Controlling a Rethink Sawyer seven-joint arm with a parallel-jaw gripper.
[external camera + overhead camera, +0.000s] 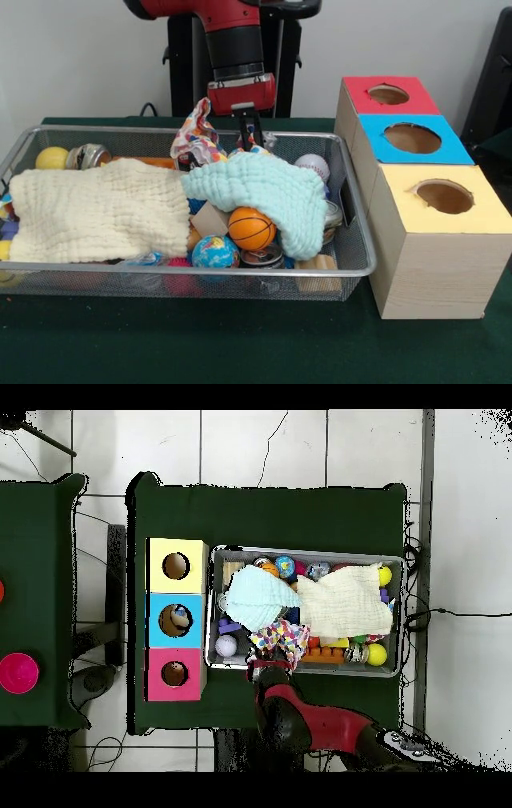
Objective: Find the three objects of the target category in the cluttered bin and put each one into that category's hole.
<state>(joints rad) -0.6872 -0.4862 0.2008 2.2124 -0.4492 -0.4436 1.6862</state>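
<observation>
Two cloths [100,210] covering bin [362,268] clutter, polka-dot cloth [194,136] exposed

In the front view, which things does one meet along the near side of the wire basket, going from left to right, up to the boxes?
Cream cloth → globe ball → basketball → mint cloth → basket rim → yellow-topped box.

A robotics lab. A red and black robot arm [320,729] stands at a green-clothed table [330,509] in mid-frame. White floor tiles [260,444] surround it.
</observation>
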